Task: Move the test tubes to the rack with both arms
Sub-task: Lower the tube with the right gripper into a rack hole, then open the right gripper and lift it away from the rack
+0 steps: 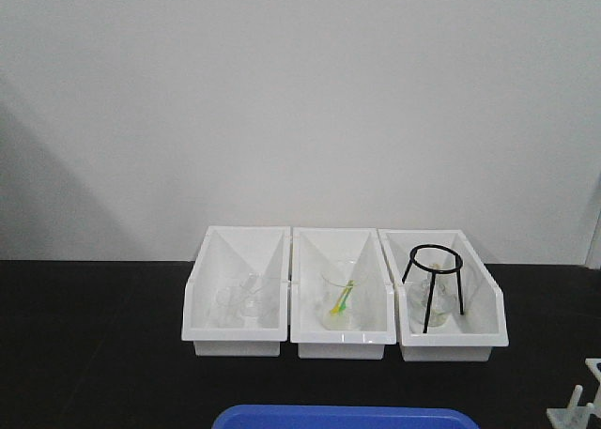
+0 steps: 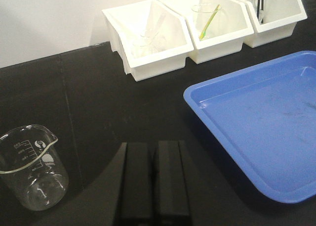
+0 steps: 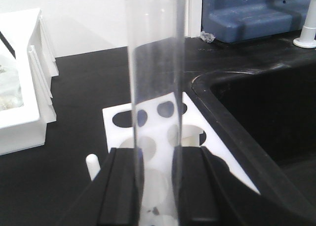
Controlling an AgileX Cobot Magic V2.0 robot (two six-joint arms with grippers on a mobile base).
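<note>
Plastic bins, three, white and glossy, sit side by side. One blue tray, one black wire tripod ring and one clear beaker share the black table. One test tube, smooth clear glass with a round open rim, stands upright, clamped between the right gripper jaws, with the white rack and its round holes just behind it. The left gripper jaws are pressed nearly together, holding nothing.
</note>
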